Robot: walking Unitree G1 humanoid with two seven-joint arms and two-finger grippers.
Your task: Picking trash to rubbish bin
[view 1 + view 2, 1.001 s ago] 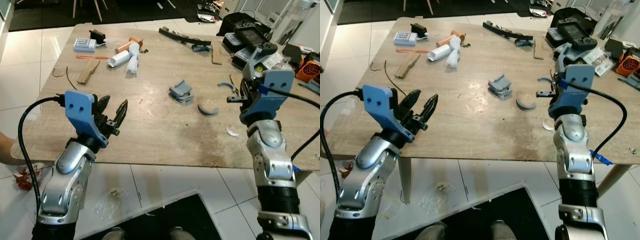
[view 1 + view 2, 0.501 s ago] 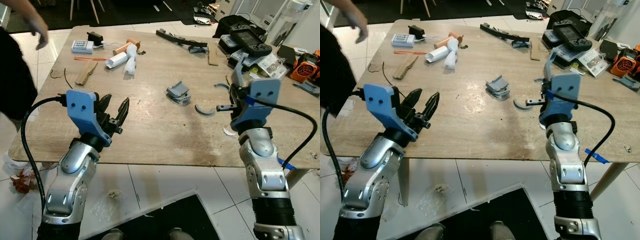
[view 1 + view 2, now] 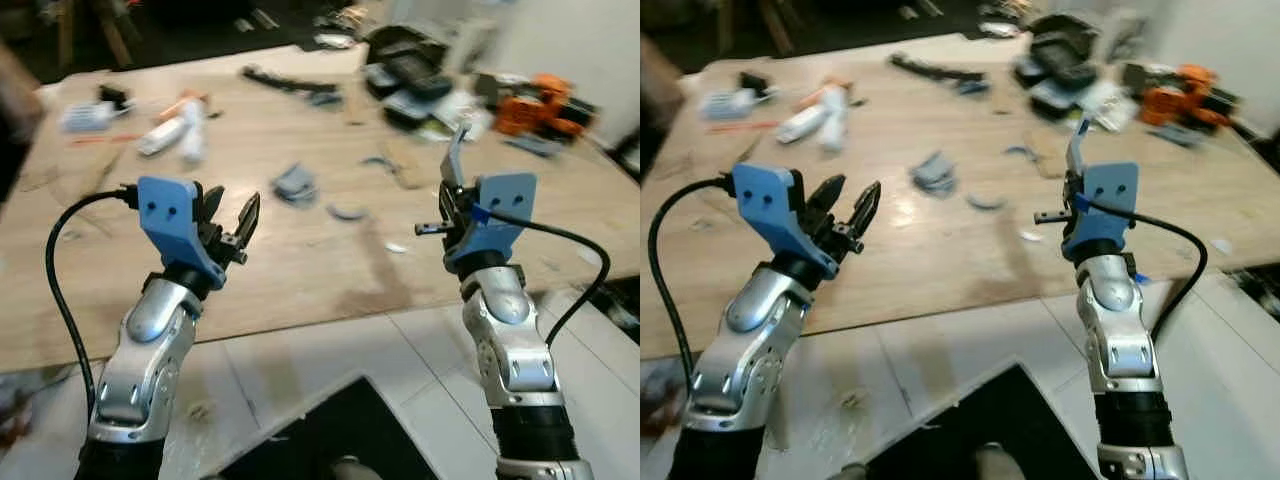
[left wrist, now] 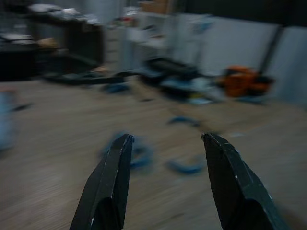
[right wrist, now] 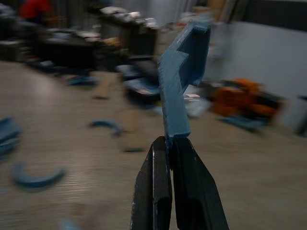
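Fingers of the right gripper (image 5: 168,143) pinch a blue plastic strip (image 5: 181,91) upright at frame centre, likely for binning. The left gripper (image 4: 165,163), lower centre, is spread and empty.

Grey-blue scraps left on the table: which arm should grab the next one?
Probably left. The left gripper is open and empty; the right gripper is shut on a blue plastic piece.

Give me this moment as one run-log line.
right gripper: shut on blue plastic piece, held above table | left gripper: open, empty, over table edge | head views: blurred | bin: not seen
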